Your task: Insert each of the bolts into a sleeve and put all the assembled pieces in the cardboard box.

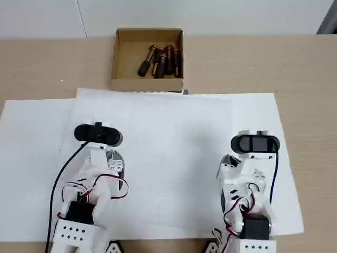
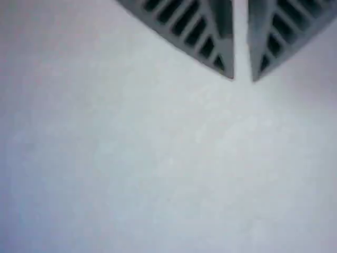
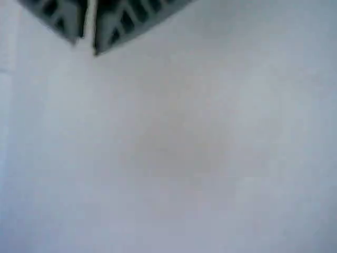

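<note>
Counter (image 1: 305,68) carries a white sheet (image 1: 179,137). Cardboard box (image 1: 122,63): upper centre. Left hand (image 2: 243,78) and right hand (image 3: 89,45): jaws nearly closed, gripping nothing. Assembled pieces (image 1: 160,60) lie inside the box. Task appears complete: park arms clear.

The left gripper (image 2: 243,75) hangs over white paper (image 2: 158,168), its 2 ribbed grey fingers (image 2: 195,26) drawn almost together, with a thin slit of paper showing between the tips.
</note>
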Controlling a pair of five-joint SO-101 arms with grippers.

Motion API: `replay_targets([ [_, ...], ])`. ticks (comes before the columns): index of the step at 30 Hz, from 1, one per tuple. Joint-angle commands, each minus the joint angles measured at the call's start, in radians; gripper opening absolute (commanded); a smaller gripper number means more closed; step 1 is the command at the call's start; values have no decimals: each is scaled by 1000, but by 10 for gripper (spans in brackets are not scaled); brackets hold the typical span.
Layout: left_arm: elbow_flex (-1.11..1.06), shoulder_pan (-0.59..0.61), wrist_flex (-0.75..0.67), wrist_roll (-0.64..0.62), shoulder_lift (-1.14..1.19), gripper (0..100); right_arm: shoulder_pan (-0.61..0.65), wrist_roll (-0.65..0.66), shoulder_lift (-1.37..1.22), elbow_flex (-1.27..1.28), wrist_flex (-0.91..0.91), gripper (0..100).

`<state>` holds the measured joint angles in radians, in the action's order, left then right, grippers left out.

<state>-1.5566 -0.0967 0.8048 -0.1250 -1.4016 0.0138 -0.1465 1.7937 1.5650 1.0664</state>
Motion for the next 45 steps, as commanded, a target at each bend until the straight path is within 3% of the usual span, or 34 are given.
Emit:
replay_targets([
  [1,4,-9,-23,0,-8,6,-5,9,10,14,-22,2],
  [45,4,-9,-23,0,-8,6,-5,8,10,77,-22,3],
])
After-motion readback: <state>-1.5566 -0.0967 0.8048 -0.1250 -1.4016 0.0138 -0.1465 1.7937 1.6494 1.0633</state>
